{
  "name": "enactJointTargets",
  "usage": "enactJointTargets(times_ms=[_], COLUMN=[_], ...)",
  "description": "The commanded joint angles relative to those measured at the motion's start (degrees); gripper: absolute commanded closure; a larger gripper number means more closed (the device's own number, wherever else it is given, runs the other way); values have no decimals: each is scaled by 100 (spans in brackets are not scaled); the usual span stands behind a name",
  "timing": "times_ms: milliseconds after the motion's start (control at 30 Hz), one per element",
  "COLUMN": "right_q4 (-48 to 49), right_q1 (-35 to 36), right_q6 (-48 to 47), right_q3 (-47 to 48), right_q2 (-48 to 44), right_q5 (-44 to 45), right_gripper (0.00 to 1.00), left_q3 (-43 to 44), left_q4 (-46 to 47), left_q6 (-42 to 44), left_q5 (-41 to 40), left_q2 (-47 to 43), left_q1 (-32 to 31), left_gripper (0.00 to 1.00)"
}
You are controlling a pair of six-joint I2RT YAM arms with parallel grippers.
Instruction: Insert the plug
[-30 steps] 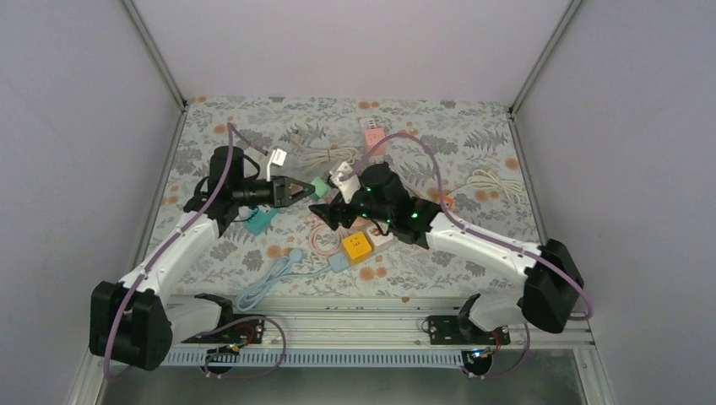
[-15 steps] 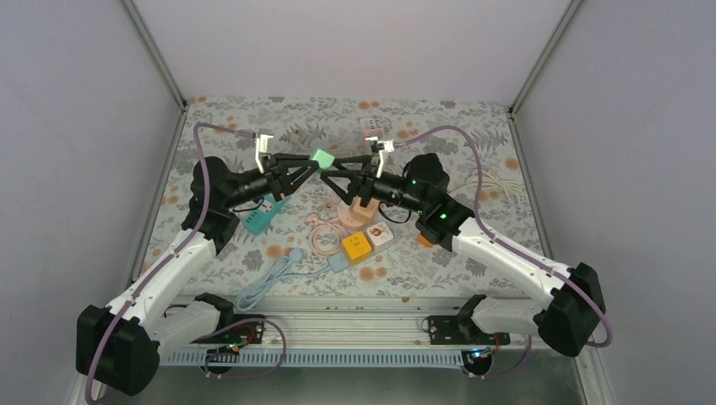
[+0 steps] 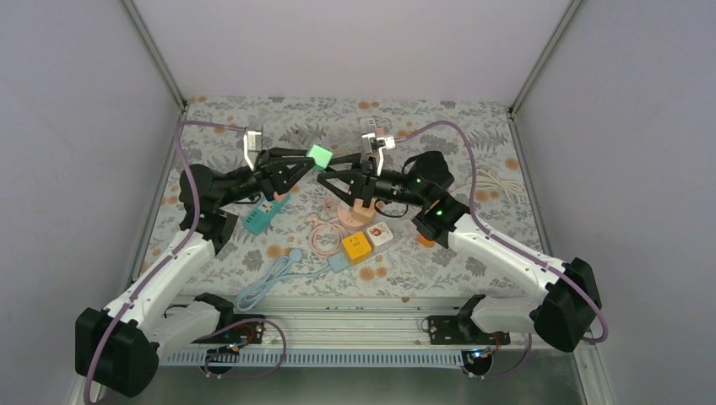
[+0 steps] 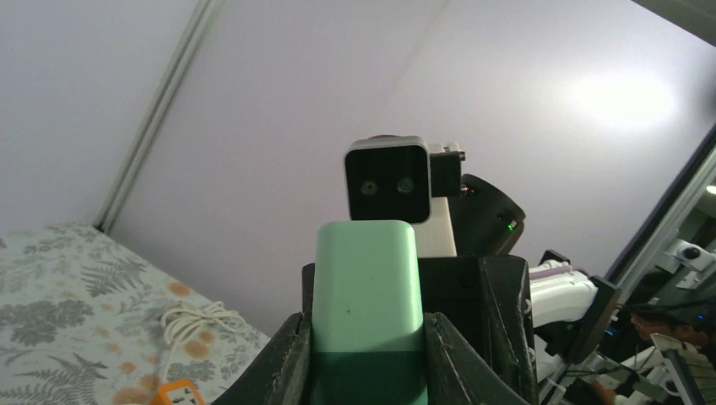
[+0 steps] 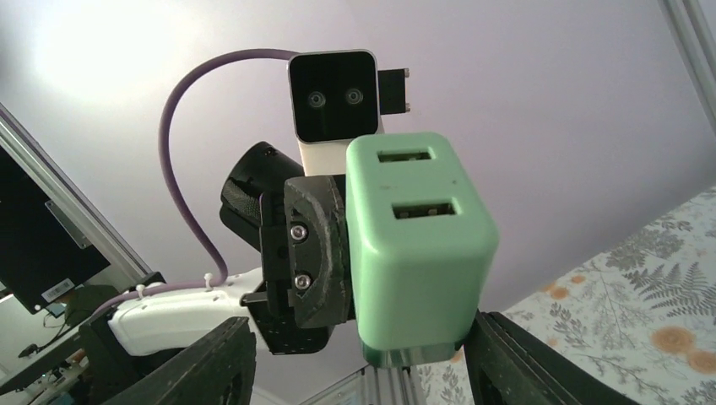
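A mint green USB charger block (image 3: pixel 319 156) is held in the air above the table's middle. My left gripper (image 3: pixel 309 162) is shut on its sides; in the left wrist view (image 4: pixel 367 337) the block (image 4: pixel 367 287) fills the space between the fingers. My right gripper (image 3: pixel 335 172) faces it from the right, open and empty. In the right wrist view the block (image 5: pixel 418 253) shows two USB ports and sits between my widely spread fingers (image 5: pixel 211 363), close to the right one. The plug is in my left gripper: it is this block. Cables lie on the table below.
On the table lie a pink coiled cable (image 3: pixel 324 237), a light blue cable (image 3: pixel 272 281), white cable bundles (image 3: pixel 495 182), a yellow cube (image 3: pixel 355 245), a white cube (image 3: pixel 379 234), a teal power strip (image 3: pixel 262 215) and a pink power strip (image 3: pixel 370 126).
Both arms rose higher above the table. The left lifted the green block up toward the middle, and the right gripper came up to face it.
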Motion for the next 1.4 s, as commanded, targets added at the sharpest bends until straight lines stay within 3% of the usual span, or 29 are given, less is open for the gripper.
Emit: enactJointTargets(times_ms=[0, 233, 367, 533, 867, 967, 1067, 1133, 1200, 1367], right_q4=[310, 227, 631, 925, 694, 219, -661, -1621, -2682, -3893], right_q1=[-29, -28, -28, -28, -28, -37, -54, -60, -76, -249], right_q6=[108, 126, 58, -129, -668, -1406, -2667, -3769, -4608, -5487], right_q3=[225, 281, 323, 471, 540, 561, 579, 635, 674, 825], right_q2=[17, 42, 149, 287, 317, 226, 30, -96, -153, 40], right_q5=[-2, 305, -237, -852, -894, -848, -1084, -1148, -836, -523], right_gripper=[35, 36, 49, 56, 86, 92, 93, 93, 93, 94], left_q3=[250, 384, 370, 331, 390, 456, 728, 1001, 1305, 1977], left_q4=[332, -166, -40, 24, -344, -912, -2073, -3023, -3981, -5981], left_q6=[-13, 453, 345, 328, 596, 928, 1540, 2098, 2805, 4275], left_q5=[291, 285, 320, 423, 554, 546, 492, 475, 459, 251], left_q2=[-101, -266, -244, -163, -134, -176, -239, -245, -243, -79], left_q1=[-31, -32, -31, -39, -49, -49, -48, -42, -48, -70], left_gripper=[90, 90, 90, 89, 86, 78, 51, 43, 39, 36])
